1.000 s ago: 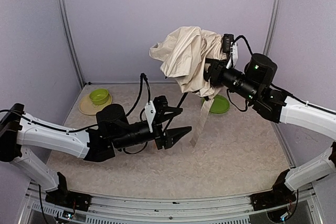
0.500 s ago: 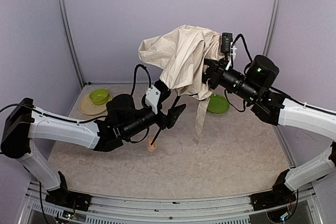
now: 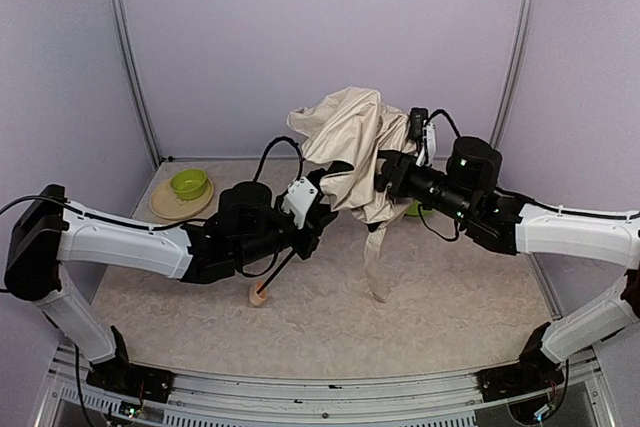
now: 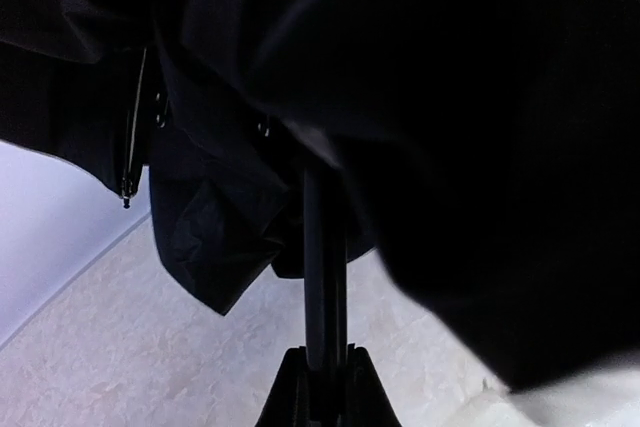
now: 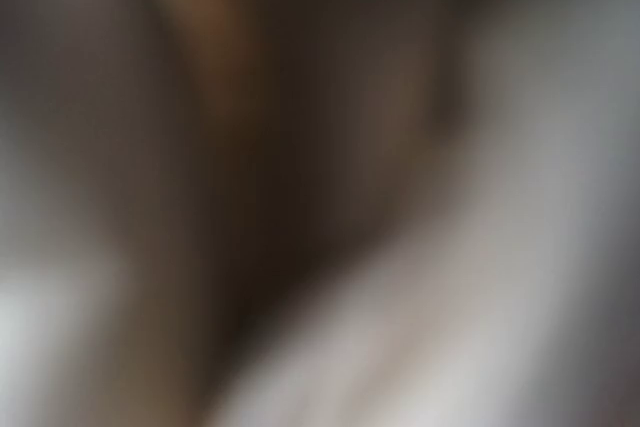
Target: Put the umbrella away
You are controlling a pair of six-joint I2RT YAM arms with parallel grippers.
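The umbrella (image 3: 345,137) hangs half-collapsed above the table between my two arms, its cream canopy bunched and a fabric strap (image 3: 374,259) dangling from it. Its thin black shaft (image 3: 283,265) slants down-left to the light wooden knob (image 3: 258,296) near the tabletop. My left gripper (image 3: 324,213) is shut on the shaft just under the canopy. In the left wrist view the shaft (image 4: 325,257) runs up from between the shut jaws of that gripper (image 4: 325,355) into the black underside (image 4: 450,97). My right gripper (image 3: 384,175) is pushed into the canopy from the right; its fingers are buried in fabric.
A green bowl (image 3: 188,183) sits on a beige plate (image 3: 165,208) at the back left. A green dish (image 3: 415,209) peeks out behind my right arm. Metal posts (image 3: 128,57) (image 3: 518,47) and purple walls close the back and sides. The right wrist view is only blurred fabric.
My left gripper went from open to shut on the shaft. The canopy and my right arm dropped lower, and the knob swung left.
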